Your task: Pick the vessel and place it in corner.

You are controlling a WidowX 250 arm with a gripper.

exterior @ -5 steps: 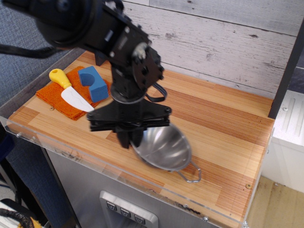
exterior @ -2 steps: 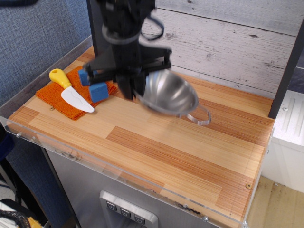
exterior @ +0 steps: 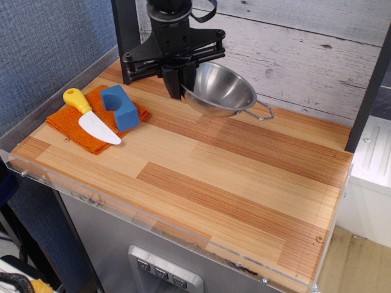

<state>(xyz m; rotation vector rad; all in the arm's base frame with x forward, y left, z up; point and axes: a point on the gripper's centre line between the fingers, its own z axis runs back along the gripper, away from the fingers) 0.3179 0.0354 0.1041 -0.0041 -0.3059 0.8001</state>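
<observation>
— Where's the bowl [exterior: 220, 90]?
— Top centre, tilted, by the plank wall [exterior: 305, 43], right of the black post [exterior: 124, 36]. The gripper [exterior: 181, 79] has its fingers clamped on the bowl's left rim.
— And at the left?
— An orange cloth [exterior: 76, 125], with a blue block [exterior: 119, 107] and a yellow-handled knife [exterior: 91, 117] lying on it.

You see the gripper [exterior: 178, 78] clamped on the vessel [exterior: 220, 89] rim, right of the black post [exterior: 125, 36], above the tabletop [exterior: 244, 171].
</observation>
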